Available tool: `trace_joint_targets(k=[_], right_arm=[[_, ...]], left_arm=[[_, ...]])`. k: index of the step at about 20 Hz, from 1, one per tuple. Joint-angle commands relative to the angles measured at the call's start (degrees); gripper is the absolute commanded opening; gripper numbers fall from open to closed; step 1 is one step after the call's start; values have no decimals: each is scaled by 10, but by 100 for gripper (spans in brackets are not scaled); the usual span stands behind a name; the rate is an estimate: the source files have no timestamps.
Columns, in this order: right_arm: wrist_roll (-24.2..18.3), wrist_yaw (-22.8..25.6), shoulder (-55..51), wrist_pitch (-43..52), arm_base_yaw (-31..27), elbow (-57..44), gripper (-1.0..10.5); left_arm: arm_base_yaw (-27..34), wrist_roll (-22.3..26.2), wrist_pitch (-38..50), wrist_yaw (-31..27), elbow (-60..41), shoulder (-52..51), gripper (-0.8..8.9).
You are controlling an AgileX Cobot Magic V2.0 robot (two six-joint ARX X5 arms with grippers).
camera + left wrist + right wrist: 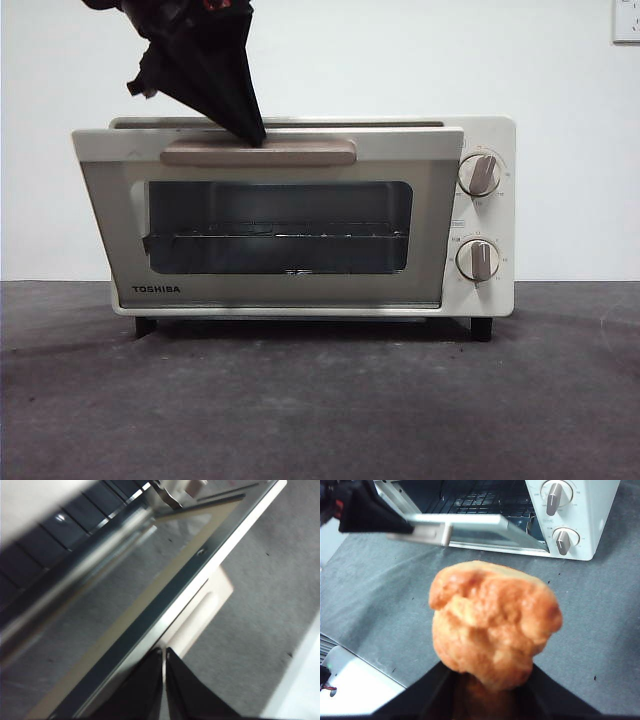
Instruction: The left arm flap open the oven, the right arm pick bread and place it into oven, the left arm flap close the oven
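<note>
The cream oven (490,215) stands mid-table with its glass door (280,290) tilted partly open at the top. My left gripper (255,135) comes down from above, its tip just behind the beige handle (258,153). In the left wrist view its jaws (164,652) are shut together, empty, beside the door's edge and handle (210,600). The right gripper (487,672) is shut on the orange-tan bread (492,622), held above the table in front of the oven (590,515). The right arm does not show in the front view.
Two round knobs (480,175) sit on the oven's right side, and a wire rack (280,235) shows inside. The grey table (320,400) stretches in front. A white object (350,685) lies near the table's edge in the right wrist view.
</note>
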Motion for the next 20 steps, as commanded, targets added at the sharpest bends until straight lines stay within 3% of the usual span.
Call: trace_joint_targets(k=[1,10,20], right_arm=[[8,-3,1,6,3,8,132],[8,-2,1,7,3,8,132],[8,-2,1,7,3,8,132]], left_arm=[[-11,-32,41,-15,-41,-2,16],[-48,-138,249,-69,-275,-156,16],[-91,-239,370,-120,-404,-205,16]])
